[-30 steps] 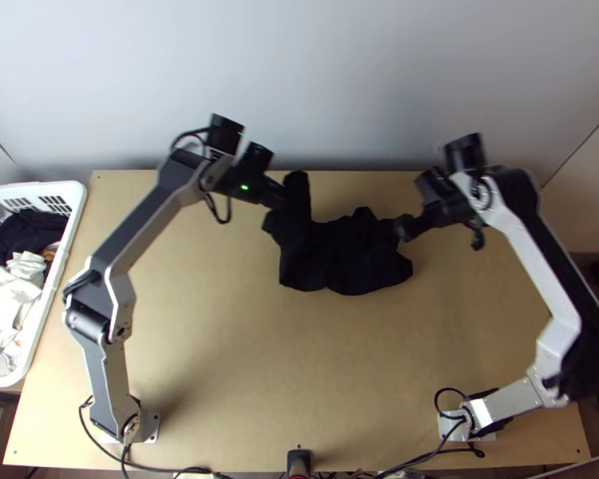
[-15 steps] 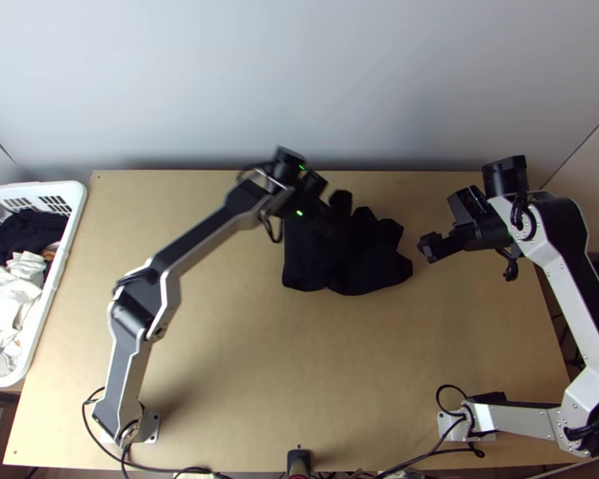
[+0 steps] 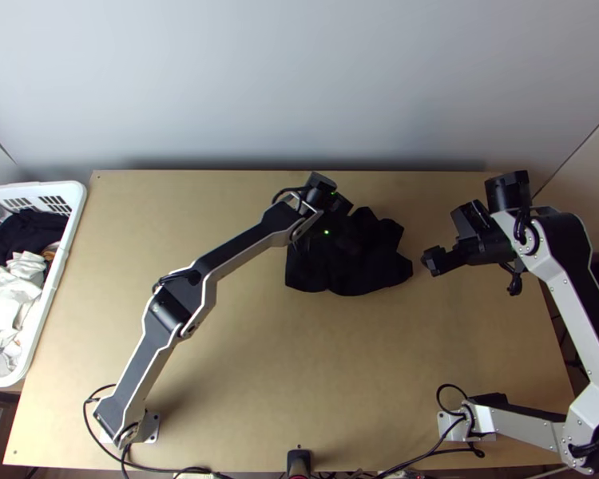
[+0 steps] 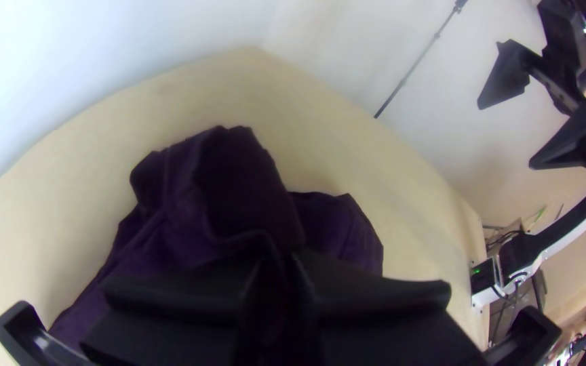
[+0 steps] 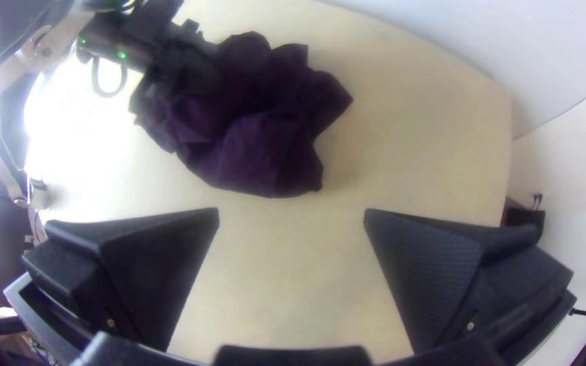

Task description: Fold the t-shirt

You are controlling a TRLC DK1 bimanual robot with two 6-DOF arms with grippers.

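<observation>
Top view: table (image 3: 299,351) separates right tool (image 3: 430,262) from shirt (image 3: 363,259).

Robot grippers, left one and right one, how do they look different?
The left gripper is shut, but the right gripper is wide open. The left gripper is at the bunched-up shirt, while the right gripper is off to one side, holding nothing. Both have black fingers.

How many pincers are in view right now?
2. The left pincer is closed on the bunched t-shirt; the right pincer is open, to the shirt's right in the top view.
</observation>
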